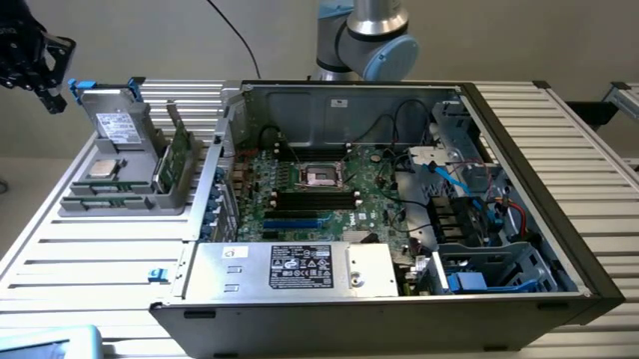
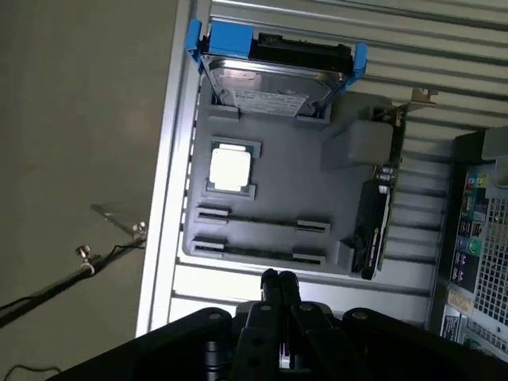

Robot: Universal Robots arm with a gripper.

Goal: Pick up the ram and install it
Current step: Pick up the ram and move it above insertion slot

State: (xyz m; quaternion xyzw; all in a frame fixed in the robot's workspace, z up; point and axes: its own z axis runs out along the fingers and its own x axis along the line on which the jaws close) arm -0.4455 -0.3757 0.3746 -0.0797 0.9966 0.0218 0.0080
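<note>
The pincer (image 1: 47, 93) hangs in the upper left of the exterior view, beyond the grey tray (image 1: 70, 206) on the bench (image 1: 90, 262); the ram (image 1: 100, 200) stands on edge in the tray's near slots, down and to the right of the pincer in that frame, well apart, its long axis running roughly left to right there. In the wrist view 2 sticks show; the ram (image 2: 260, 253) is the one nearer the fingertips (image 2: 271, 279), its length parallel to the line on which they sit side by side; the pincer (image 2: 279, 279) is closed, tips together, holding nothing.
</note>
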